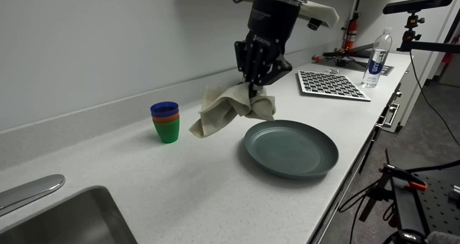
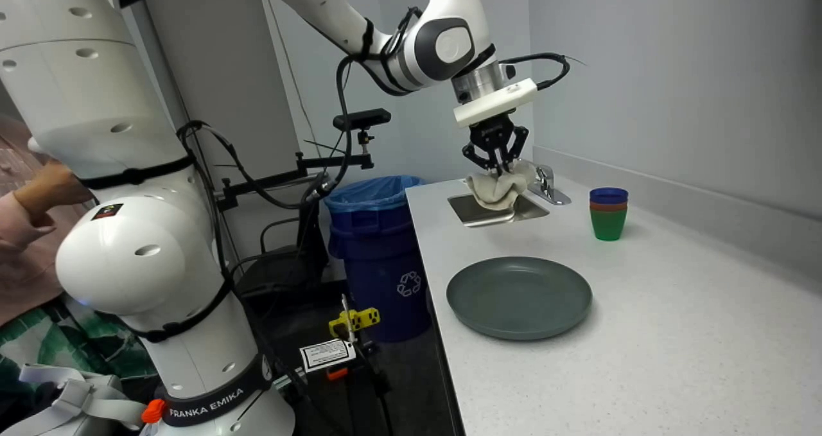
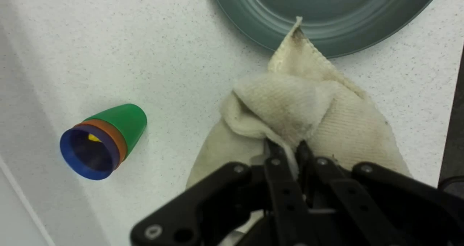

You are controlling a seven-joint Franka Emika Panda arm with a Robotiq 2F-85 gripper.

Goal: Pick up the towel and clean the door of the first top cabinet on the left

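With the jaws pinching a fold of the towel [image 1: 230, 104] above the worktop [image 1: 187, 186] near the plate [image 1: 291, 148], it seems best to lift first, so loose corners pass well above the plate, before swinging toward the unseen cabinet door.

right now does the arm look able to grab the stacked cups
Probably not as things stand: the gripper is closed on the towel, which it would likely have to release first. Otherwise the way looks fairly free: the stacked cups stand upright, and the plate is not between gripper and cups.
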